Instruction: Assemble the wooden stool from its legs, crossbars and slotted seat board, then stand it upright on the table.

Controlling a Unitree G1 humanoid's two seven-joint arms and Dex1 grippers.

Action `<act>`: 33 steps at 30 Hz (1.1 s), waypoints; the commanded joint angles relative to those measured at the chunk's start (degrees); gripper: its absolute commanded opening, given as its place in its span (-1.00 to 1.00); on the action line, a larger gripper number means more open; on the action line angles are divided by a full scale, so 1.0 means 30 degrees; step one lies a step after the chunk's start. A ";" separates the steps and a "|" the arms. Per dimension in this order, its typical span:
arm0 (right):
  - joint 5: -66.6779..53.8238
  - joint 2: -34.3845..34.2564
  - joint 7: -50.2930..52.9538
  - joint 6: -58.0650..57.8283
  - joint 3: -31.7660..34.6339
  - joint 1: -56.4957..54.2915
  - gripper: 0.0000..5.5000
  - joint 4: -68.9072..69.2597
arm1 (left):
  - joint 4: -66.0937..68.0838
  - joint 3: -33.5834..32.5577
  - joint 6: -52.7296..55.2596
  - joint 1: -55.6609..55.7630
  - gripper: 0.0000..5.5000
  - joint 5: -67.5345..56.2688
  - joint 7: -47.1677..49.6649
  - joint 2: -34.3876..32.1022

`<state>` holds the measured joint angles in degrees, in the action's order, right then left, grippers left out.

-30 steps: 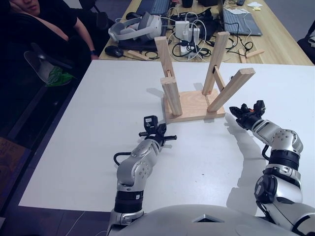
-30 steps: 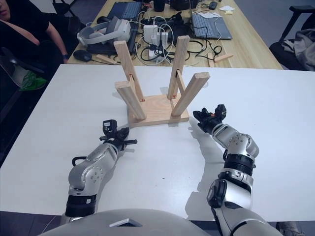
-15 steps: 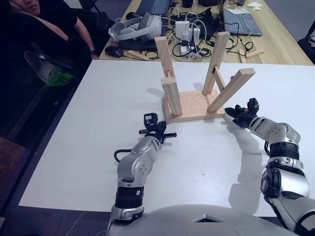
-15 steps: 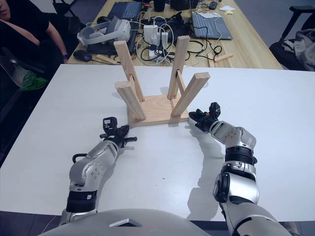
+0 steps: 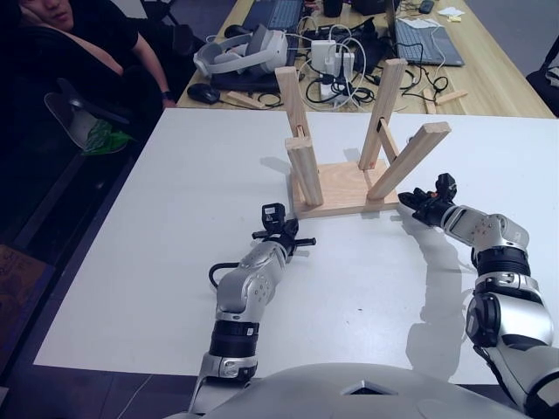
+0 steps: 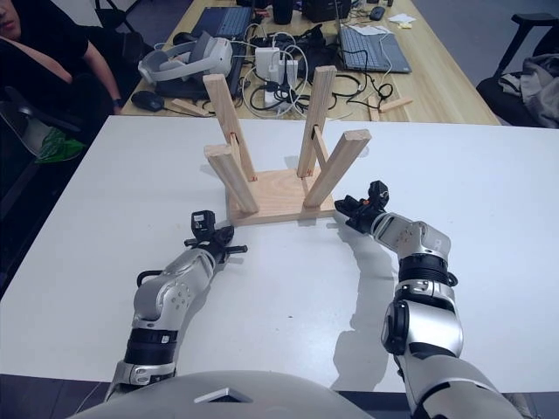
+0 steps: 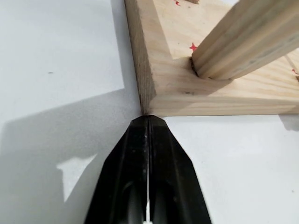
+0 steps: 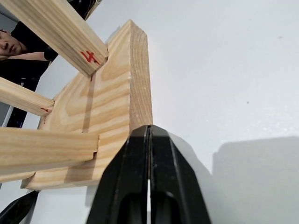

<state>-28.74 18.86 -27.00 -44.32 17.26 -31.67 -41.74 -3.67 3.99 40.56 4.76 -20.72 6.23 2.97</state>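
The wooden stool stands upside down on the white table point(image 5: 175, 218), its seat board point(image 5: 342, 188) lying flat and several legs point(image 5: 383, 112) pointing up. My left gripper point(image 5: 287, 228) is shut, and its tips point(image 7: 147, 119) touch the near left corner of the seat board point(image 7: 161, 70). My right gripper point(image 5: 407, 202) is shut too, with its tips point(image 8: 148, 129) against the near right corner of the seat board point(image 8: 112, 107), beside a slanted leg point(image 8: 51, 25). Neither gripper holds anything.
Behind the table is a wooden desk point(image 5: 489, 74) with laptops, a headset point(image 5: 240, 48), cables and loose wooden sticks point(image 5: 445, 94). A person sits at the far left. The table's left edge point(image 5: 96, 236) drops to a dark floor.
My right gripper has moved left, up to the seat board's near right corner. My left arm has crept slightly toward the near left corner. The stool has stayed put.
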 commanded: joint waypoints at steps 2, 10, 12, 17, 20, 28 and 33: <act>0.0653 -0.0281 -0.0114 0.0081 -0.0467 0.0498 -1.00 -0.0666 | 0.1501 -0.0372 -0.0598 0.1174 -0.99 0.0490 -0.0065 0.0626; 0.0990 -0.0279 -0.0352 0.0617 -0.0612 0.0486 -1.00 -0.0868 | 0.0506 0.0421 0.0669 0.0998 -0.99 0.2738 0.0562 -0.0248; 0.1050 -0.0345 -0.0365 0.0711 -0.0663 0.0457 -1.00 -0.0892 | 0.0714 0.0082 0.0411 0.1146 -0.99 0.3041 0.0759 -0.0136; 0.1201 -0.0371 -0.0483 0.0812 -0.0780 0.0417 -1.00 -0.0920 | 0.2183 -0.0975 -0.0370 0.2168 -0.99 0.3366 0.0861 0.0041; 0.1304 -0.0299 -0.0639 0.0820 -0.0827 0.0368 -1.00 -0.1007 | 0.2541 -0.1429 -0.0853 0.2546 -0.99 0.2972 0.0283 0.0377; 0.1485 -0.0194 -0.0907 0.0735 -0.0984 0.0334 -1.00 -0.1276 | 0.2610 -0.1645 -0.0470 0.2471 -0.99 0.1967 -0.1108 0.0806; 0.1547 -0.0204 -0.1139 0.0763 -0.1103 0.0324 -1.00 -0.1331 | 0.2816 -0.1649 -0.0203 0.2366 -0.99 0.1695 -0.1191 0.0839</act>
<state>-25.22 18.94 -30.77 -40.69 14.67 -32.29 -43.69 3.90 -0.78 39.16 11.95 -15.28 2.92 3.35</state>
